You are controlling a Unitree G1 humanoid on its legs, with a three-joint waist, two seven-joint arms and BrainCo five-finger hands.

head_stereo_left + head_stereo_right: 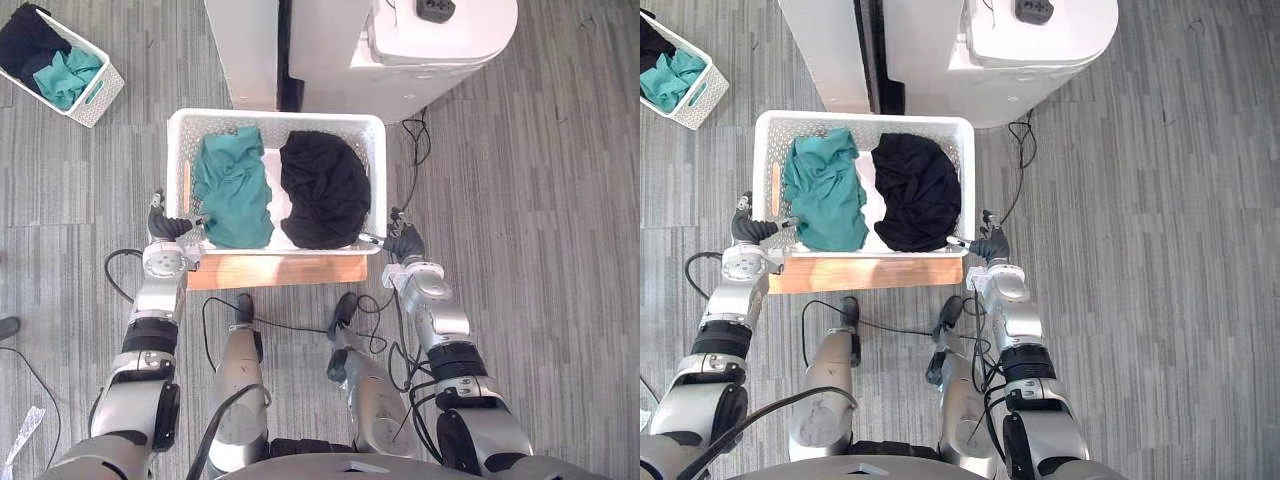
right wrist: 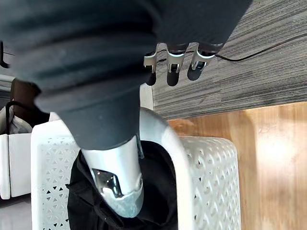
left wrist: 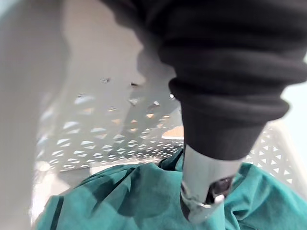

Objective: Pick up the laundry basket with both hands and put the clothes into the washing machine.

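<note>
White perforated plastic laundry basket (image 1: 276,118): rectangular, open-topped, just in front of the washing machine on the robot's side, sitting over the wooden stand; whether it rests on the stand or is lifted clear, I cannot tell.
White washing machine (image 1: 440,50): rounded top, standing on the grey plank floor (image 1: 540,200).
Pale wooden stand (image 1: 275,271): its edge shows along the basket side that is farthest from the washing machine.
Crumpled teal garment (image 1: 232,190): inside the laundry basket, in the half to the left of the washing machine's front.
Crumpled black garment (image 1: 322,190): inside the laundry basket, touching the teal garment, in the right half.
Left hand (image 1: 170,228): at the basket's left corner farthest from the washing machine; thumb (image 3: 206,191) reaches over the rim and lies on the teal garment, fingers outside the wall, the wall not yet pinched.
Right hand (image 1: 405,242): at the basket's right corner farthest from the washing machine; thumb (image 2: 117,182) hooks over the rim onto the black garment, fingers (image 2: 173,55) curled outside the wall, not yet clamped on the rim.
Small white plastic basket (image 1: 95,100): well apart from the washing machine, to its left, holding black and teal cloth.
</note>
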